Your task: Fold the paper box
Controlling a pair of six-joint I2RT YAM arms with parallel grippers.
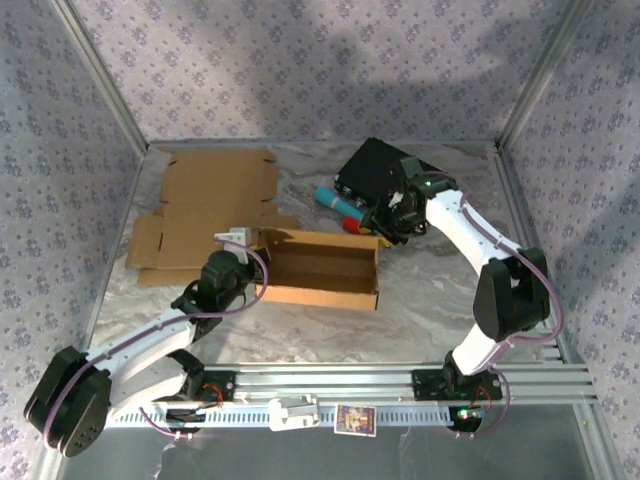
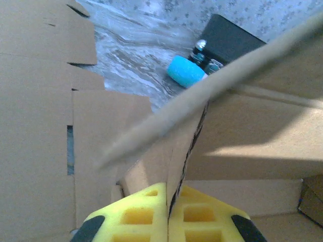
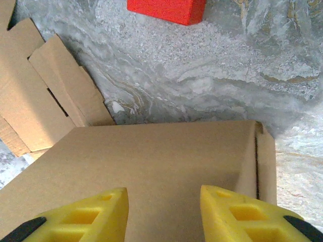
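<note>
The brown paper box (image 1: 322, 268) stands partly folded in the middle of the table, open at the top, and a separate flat cardboard sheet lies to the far left. My left gripper (image 1: 245, 262) is at the box's left end. In the left wrist view that gripper (image 2: 171, 201) is shut on the thin edge of a cardboard wall (image 2: 189, 146) that stands up between the yellow pads. My right gripper (image 1: 388, 226) hovers at the box's far right corner. In the right wrist view its fingers (image 3: 162, 194) stand apart over a flat cardboard panel (image 3: 161, 156), gripping nothing.
A black case (image 1: 375, 172) lies at the back right, with a cyan-tipped tool (image 1: 328, 196) and a red block (image 1: 351, 222) beside it. The red block (image 3: 166, 9) is also ahead of the right fingers. Patterned walls enclose the table. A small card (image 1: 354, 419) sits on the front rail.
</note>
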